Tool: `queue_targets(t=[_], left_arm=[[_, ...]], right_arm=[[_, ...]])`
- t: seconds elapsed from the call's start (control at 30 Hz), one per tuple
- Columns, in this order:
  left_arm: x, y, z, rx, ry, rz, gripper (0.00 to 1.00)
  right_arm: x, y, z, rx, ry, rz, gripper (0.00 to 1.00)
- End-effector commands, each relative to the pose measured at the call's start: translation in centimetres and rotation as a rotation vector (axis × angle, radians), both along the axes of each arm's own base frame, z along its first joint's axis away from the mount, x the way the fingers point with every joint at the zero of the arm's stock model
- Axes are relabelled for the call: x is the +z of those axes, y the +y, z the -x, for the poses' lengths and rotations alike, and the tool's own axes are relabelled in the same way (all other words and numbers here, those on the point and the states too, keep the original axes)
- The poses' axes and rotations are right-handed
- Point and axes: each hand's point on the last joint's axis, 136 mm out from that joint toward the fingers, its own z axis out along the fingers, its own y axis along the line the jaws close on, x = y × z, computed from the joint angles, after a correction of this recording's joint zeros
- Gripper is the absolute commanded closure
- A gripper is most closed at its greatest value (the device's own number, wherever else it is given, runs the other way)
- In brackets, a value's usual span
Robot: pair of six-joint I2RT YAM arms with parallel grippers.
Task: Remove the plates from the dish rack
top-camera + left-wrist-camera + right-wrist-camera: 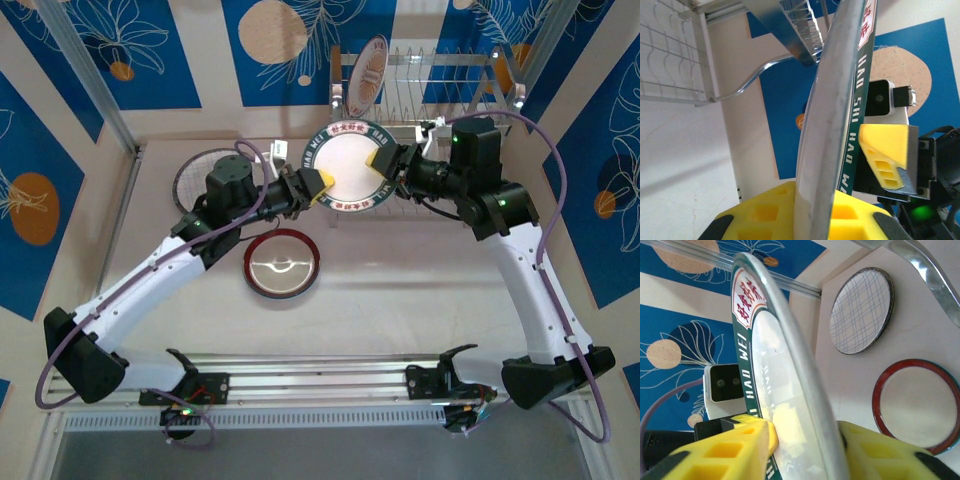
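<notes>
Green-rimmed plate (350, 168), judged stiff, slick, breakable: my left hand (320, 186) clamps its 9 o'clock rim; my right hand (383, 160) straddles 3 o'clock, grip unclear.

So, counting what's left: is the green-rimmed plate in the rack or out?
Out. The green-rimmed plate is in front of the dish rack, left gripper and right gripper at its rim.

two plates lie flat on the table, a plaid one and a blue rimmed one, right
Not quite: beside the plaid plate lies a red-rimmed plate, not a blue-rimmed one. The top external view shows both flat on the table.
</notes>
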Motion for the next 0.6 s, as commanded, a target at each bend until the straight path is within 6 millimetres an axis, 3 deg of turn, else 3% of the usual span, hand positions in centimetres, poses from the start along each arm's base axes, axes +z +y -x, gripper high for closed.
queue_targets(t=[0.0, 0.27, 0.57], left_arm=[[2.7, 1.4, 0.4, 0.041, -0.077, 0.066, 1.00], [1.9, 4.3, 0.4, 0.113, -0.045, 0.074, 1.00], [-2.4, 7.5, 1.0, 0.198, 0.023, 0.003, 1.00]], right_arm=[[0.3, -0.3, 1.1, 0.016, -0.047, 0.039, 0.52], [-0.4, -2.1, 1.7, -0.027, -0.166, 0.183, 0.41], [0.1, -1.9, 4.2, 0.054, -0.488, 0.334, 0.40]])
